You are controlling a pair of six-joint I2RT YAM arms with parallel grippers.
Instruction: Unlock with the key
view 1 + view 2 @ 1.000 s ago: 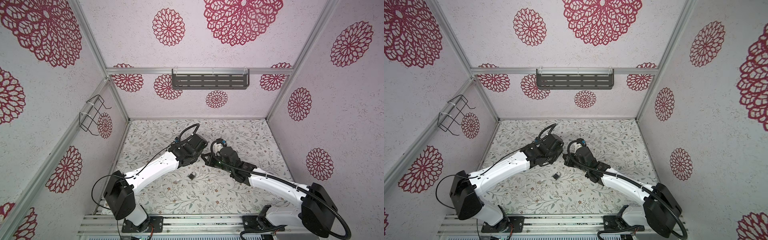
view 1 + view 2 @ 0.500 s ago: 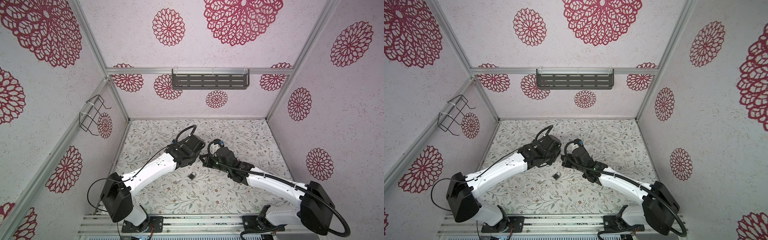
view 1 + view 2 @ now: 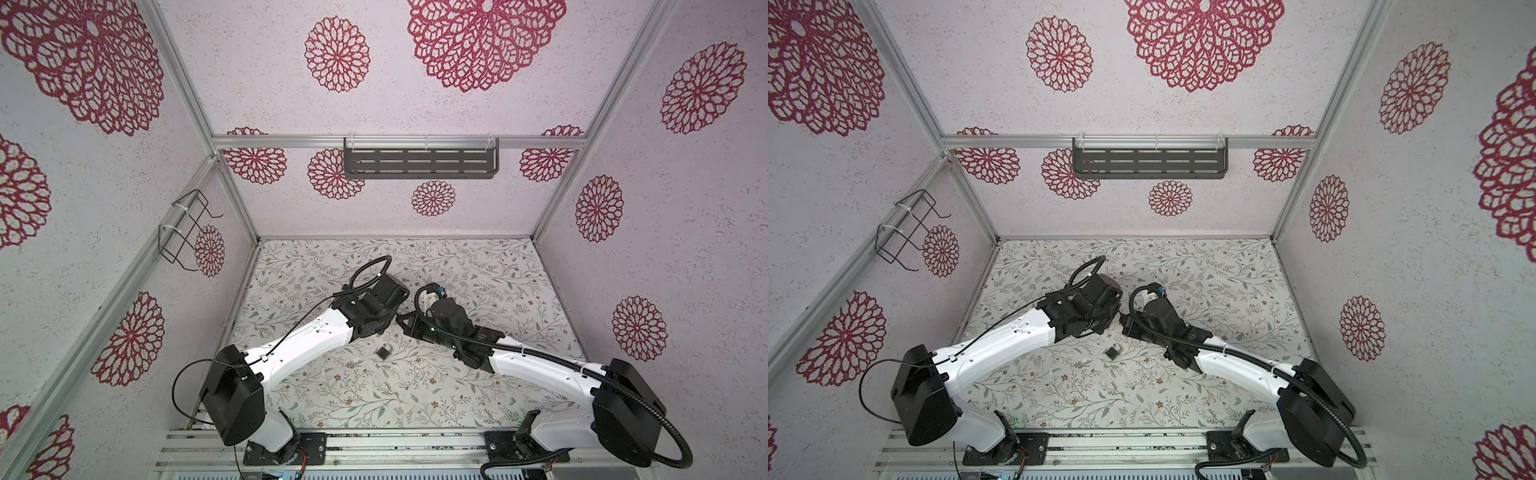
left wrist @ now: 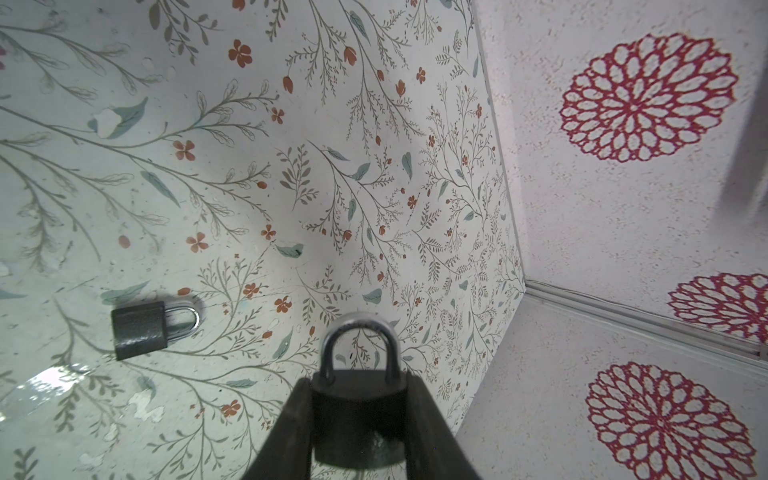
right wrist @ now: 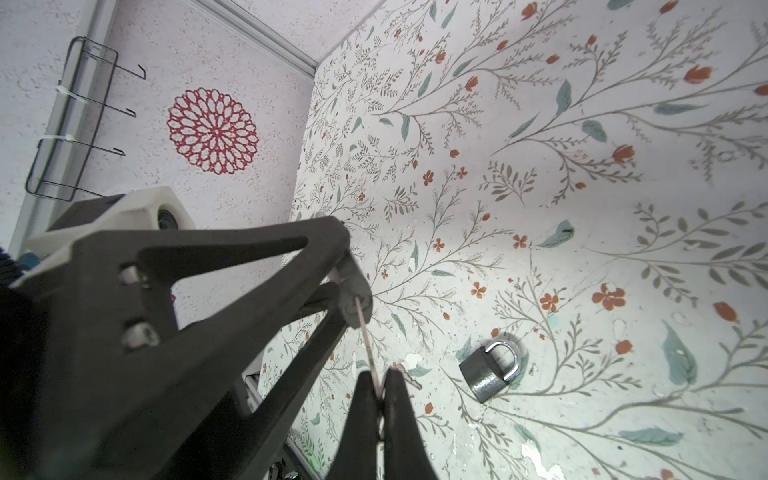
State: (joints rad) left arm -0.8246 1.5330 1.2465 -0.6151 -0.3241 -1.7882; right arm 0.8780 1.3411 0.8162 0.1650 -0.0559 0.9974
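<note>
left end effector point(image 4: 358, 384) was clamped on the lock point(image 4: 357, 424) by its body and held it off the bench point(image 4: 249, 166). right end effector point(image 5: 379, 386) was pinched shut on the key point(image 5: 366, 338), which showed edge-on as a thin strip in the right wrist view. In both top views the two arms met over mid-bench, tips close together.

Done, as I read it:
- lock picked up and presented
- key picked up
- key tip brought to the keyway point(image 5: 358, 300) on the lock's bottom face

Not done:
- shackle point(image 4: 359, 336) sat with both legs in the body, so the lock looked locked
- couldn't tell whether the blade was in the keyway or only touching it; most of the blade showed outside the lock
- remaining steps: seat the key fully, turn it, pop the shackle

spare lock point(image 5: 490, 372) lay flat on the bench with its shackle closed, well apart from both end effectors.

My call: roughly halfway. Alignment looked fine, and insertion and turn were the open items.
</note>
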